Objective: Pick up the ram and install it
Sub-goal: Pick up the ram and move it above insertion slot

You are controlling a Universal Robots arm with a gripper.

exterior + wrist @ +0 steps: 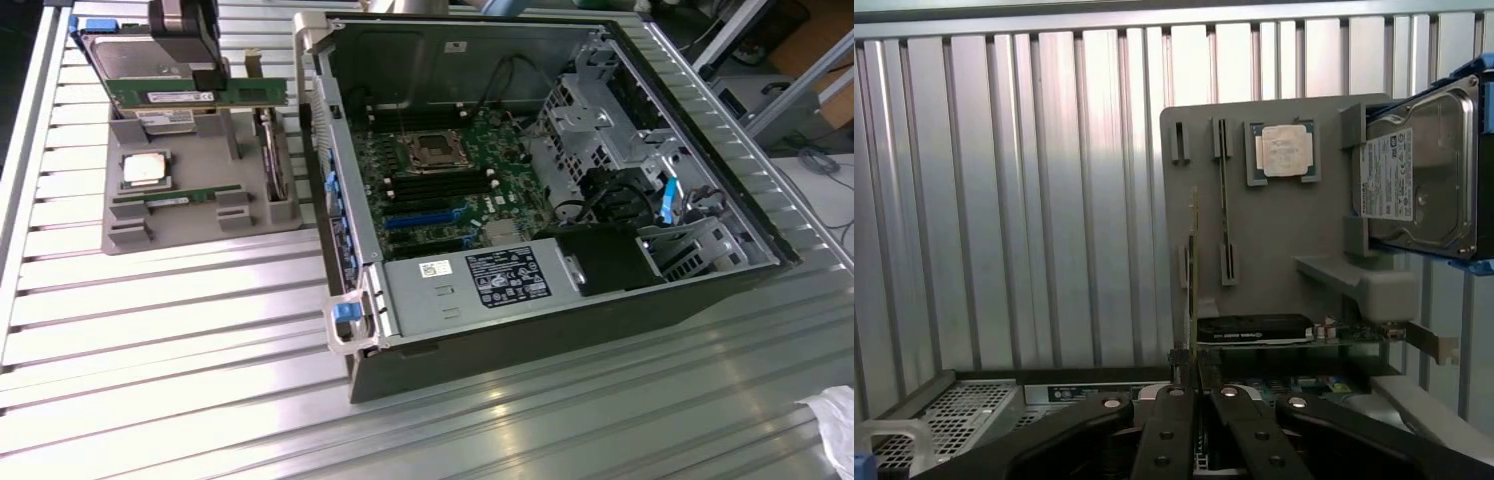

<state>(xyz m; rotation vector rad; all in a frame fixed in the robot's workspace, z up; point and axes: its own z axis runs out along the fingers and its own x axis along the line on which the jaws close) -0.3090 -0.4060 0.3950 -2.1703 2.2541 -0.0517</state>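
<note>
Running this one remotely. In the exterior view the ram (pixel 198 95) is hanging at about 10 o'clock in the frame. It's level, long edge sideways, and lifted just clear of the far end of the gray tray (pixel 200 160), right in front of the drive (pixel 114 45). The CPU (pixel 144 170) is sitting in its tray pocket at roughly 6 o'clock from the stick. The open case (pixel 574 325) is off at 3 o'clock, well apart, and the dark slots (pixel 434 188) on its board are looking empty, so nothing is installed yet.

On handling, I'm treating this stick as light and stiff but fussy. It's a thin bare board with chips on the faces and a contact edge along the bottom, so I'd guess twisting or side knocks are the real risk, not weight. The best hold, I reckon, is across the two flat faces near the top edge, about mid-length, so it isn't tipping and the contact edge is staying free.

That's pretty much how the gripper (pixel 207 82) is gripping it. The fingers (pixel 1172 430) are pinched almost fully together, with only the board's thickness between them. In the wrist view I'm seeing the stick edge-on, running straight out from between the tips. Nothing else is touching it as far as I can tell.
</note>
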